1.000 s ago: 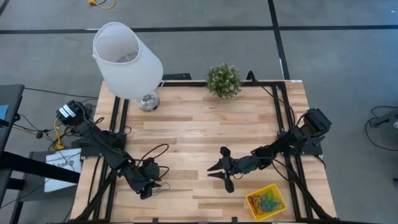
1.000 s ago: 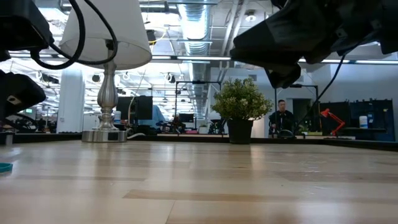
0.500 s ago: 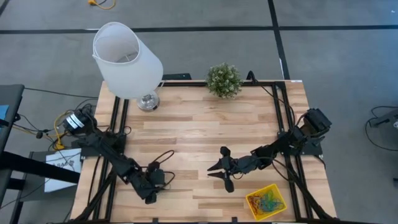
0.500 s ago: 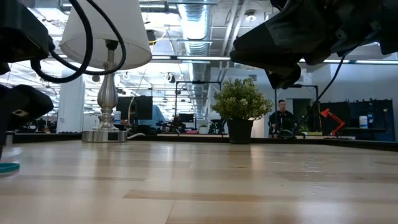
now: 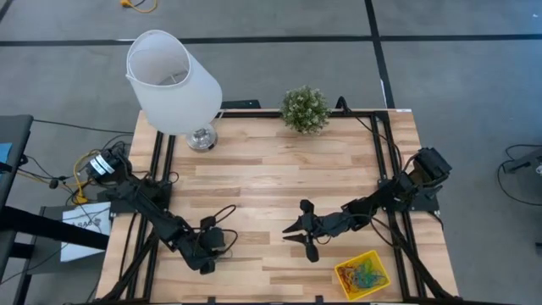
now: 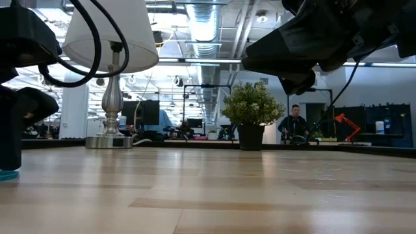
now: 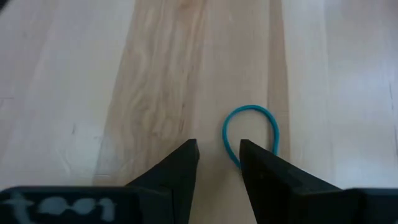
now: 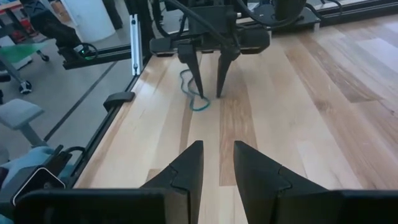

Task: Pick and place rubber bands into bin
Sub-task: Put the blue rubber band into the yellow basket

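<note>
A teal rubber band [image 7: 250, 132] lies flat on the wooden table near its front left; it also shows as the loop [image 8: 200, 104] and the sliver [image 6: 6, 174]. My left gripper [image 7: 217, 146] stands open, pointing steeply down at the band's near end. One finger [image 7: 264, 171] is over the band's edge and the other [image 7: 177, 168] is beside it on bare wood. My right gripper [image 8: 217, 149] hangs open over the table's middle [image 5: 296, 235], with nothing between its fingers. The yellow bin [image 5: 362, 274] sits at the front right with several coloured bands in it. My left gripper comes at the teal band's near end [image 7: 231, 152] from above, slanting down. One finger hides that part of the loop, so I cannot tell whether it touches the band. The band lies flat on the table.
A lamp with a white shade [image 5: 174, 80] stands at the far left and a small potted plant [image 5: 305, 108] at the far middle. A black cable [image 5: 222, 212] loops over the left arm. Bare wood lies between the two grippers. A person [image 6: 294, 123] is in the room beyond.
My left gripper has sunk toward the table and the teal band, shifting slightly toward the near edge and tipping more steeply down. Its fingers have stayed apart. The band has not moved.
</note>
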Robot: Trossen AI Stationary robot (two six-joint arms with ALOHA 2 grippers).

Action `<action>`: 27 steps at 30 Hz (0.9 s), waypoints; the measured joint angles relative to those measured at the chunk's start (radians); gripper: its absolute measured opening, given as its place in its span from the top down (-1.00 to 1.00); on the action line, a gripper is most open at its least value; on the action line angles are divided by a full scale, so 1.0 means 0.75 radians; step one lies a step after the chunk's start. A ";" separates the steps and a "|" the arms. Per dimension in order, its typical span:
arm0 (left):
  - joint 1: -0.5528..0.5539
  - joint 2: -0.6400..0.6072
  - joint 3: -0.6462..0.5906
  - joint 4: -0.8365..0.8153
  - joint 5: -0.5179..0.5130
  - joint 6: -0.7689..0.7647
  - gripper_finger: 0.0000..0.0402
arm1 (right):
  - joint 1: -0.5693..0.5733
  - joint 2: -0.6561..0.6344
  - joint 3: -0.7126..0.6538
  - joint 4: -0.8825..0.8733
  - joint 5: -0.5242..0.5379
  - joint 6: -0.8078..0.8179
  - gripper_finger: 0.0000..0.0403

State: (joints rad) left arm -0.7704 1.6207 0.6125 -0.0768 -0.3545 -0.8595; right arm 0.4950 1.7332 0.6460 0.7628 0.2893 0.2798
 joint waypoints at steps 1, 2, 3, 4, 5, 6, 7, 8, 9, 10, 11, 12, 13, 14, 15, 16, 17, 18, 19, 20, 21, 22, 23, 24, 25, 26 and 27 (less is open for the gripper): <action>0.000 0.000 0.000 -0.003 -0.003 0.000 0.40 | 0.000 0.000 0.000 0.000 0.000 0.000 0.60; 0.000 0.000 0.000 -0.005 -0.009 0.000 0.40 | 0.000 0.000 0.000 0.001 0.000 0.000 0.60; 0.000 0.001 -0.001 -0.008 -0.012 0.000 0.40 | 0.000 0.000 0.000 0.001 0.000 0.000 0.60; 0.000 0.001 -0.001 -0.008 -0.013 0.000 0.40 | 0.000 0.000 0.000 0.000 0.000 0.000 0.60; 0.001 0.001 -0.002 -0.009 -0.012 0.000 0.40 | 0.000 0.000 0.000 0.000 0.000 0.000 0.60; 0.001 0.001 -0.002 -0.010 -0.009 0.000 0.40 | 0.000 0.000 0.000 0.001 0.000 0.000 0.60; 0.001 0.001 -0.002 -0.009 -0.005 0.001 0.40 | 0.000 0.000 0.000 0.000 0.000 0.000 0.60; 0.001 0.001 -0.003 -0.009 -0.002 0.001 0.40 | 0.000 0.000 0.000 0.000 0.000 0.000 0.60; 0.002 0.001 -0.003 -0.009 -0.001 0.000 0.40 | 0.000 0.000 0.000 0.001 0.000 0.000 0.60; 0.002 0.001 -0.003 -0.008 0.000 0.000 0.40 | 0.000 0.000 0.000 0.001 0.000 0.000 0.60; 0.002 0.001 -0.003 -0.007 0.000 0.001 0.40 | 0.000 0.000 0.000 0.000 0.000 0.000 0.60; 0.002 0.002 -0.003 -0.007 0.000 0.002 0.40 | 0.000 0.000 0.000 0.000 0.000 0.000 0.60; 0.002 0.002 -0.003 -0.005 0.000 0.005 0.40 | 0.000 0.000 0.000 0.001 0.000 0.000 0.60; 0.005 0.002 -0.001 -0.006 -0.001 0.009 0.40 | 0.000 0.000 0.000 0.001 0.000 0.000 0.60; 0.008 0.003 0.013 -0.019 0.003 0.020 0.40 | 0.000 0.000 0.000 0.001 0.000 0.000 0.60; 0.013 0.004 0.031 -0.036 0.010 0.039 0.40 | 0.000 0.000 0.000 0.001 0.000 0.000 0.60; 0.016 0.004 0.050 -0.056 0.013 0.060 0.40 | 0.000 0.000 0.000 0.001 0.000 0.000 0.60; 0.020 0.006 0.071 -0.077 0.014 0.082 0.40 | 0.000 0.000 0.000 0.000 0.000 0.000 0.60; 0.024 0.008 0.091 -0.101 0.020 0.105 0.40 | 0.000 0.000 0.000 0.000 0.000 0.000 0.60; 0.028 0.010 0.109 -0.128 0.026 0.122 0.40 | 0.000 0.000 0.000 0.001 0.000 0.000 0.60; 0.031 0.011 0.124 -0.158 0.024 0.134 0.40 | 0.000 0.000 0.000 0.001 0.000 0.000 0.60; 0.035 0.011 0.131 -0.181 0.021 0.139 0.40 | 0.000 0.000 0.000 0.000 0.000 0.000 0.60; 0.040 0.011 0.134 -0.187 0.021 0.139 0.40 | 0.000 0.000 0.000 0.001 0.000 0.000 0.60; 0.044 0.010 0.134 -0.192 0.021 0.135 0.40 | 0.000 0.000 0.000 0.001 0.000 0.000 0.60; 0.048 0.010 0.134 -0.195 0.024 0.122 0.40 | 0.000 0.000 0.000 0.000 0.000 0.000 0.60; 0.049 0.014 0.134 -0.198 0.024 0.106 0.40 | 0.000 0.000 0.000 0.000 0.000 0.000 0.60; 0.048 0.026 0.139 -0.194 0.021 0.087 0.40 | 0.000 0.000 0.000 0.001 0.000 0.000 0.60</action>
State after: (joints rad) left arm -0.7340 1.6400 0.7166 -0.2225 -0.3388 -0.7944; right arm 0.4950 1.7332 0.6460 0.7631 0.2893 0.2798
